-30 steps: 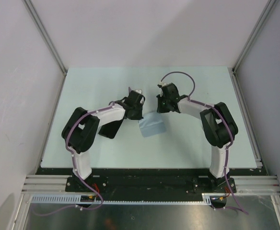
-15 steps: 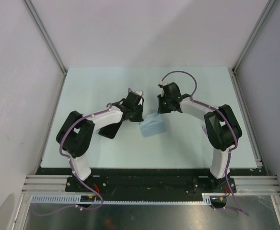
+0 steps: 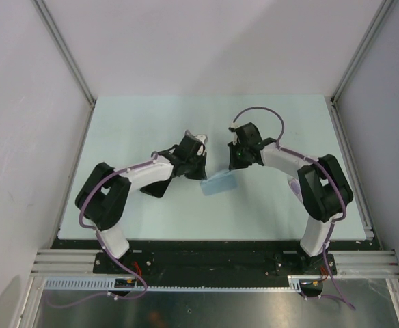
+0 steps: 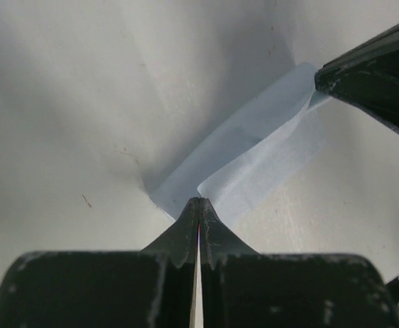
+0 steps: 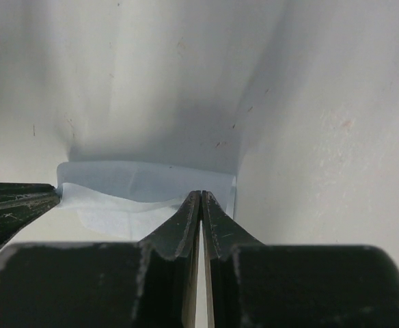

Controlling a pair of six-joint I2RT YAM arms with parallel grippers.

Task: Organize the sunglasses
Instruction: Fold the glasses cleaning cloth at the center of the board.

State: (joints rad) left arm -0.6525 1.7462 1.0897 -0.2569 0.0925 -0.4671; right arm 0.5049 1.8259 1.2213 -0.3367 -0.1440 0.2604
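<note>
**Cloth spans both pincers; sunglasses not made out**

Over the middle of the pale tabletop [image 3: 138, 123] the two arms bend in toward each other. Between them hangs the light blue cloth [image 3: 220, 184], folded double, its long axis running from one pincer to the other, across the tabletop. The left pincer [image 4: 198, 208] is clenched on the cloth's far-left corner. The right pincer [image 5: 201, 201] is pinched nearly closed on the opposite end, by its right corner. The sunglasses can't be made out in any of the three views, so their direction from either pincer, and which arm is nearer, cannot be told. The next move likely hinges on laying the cloth down.
</note>
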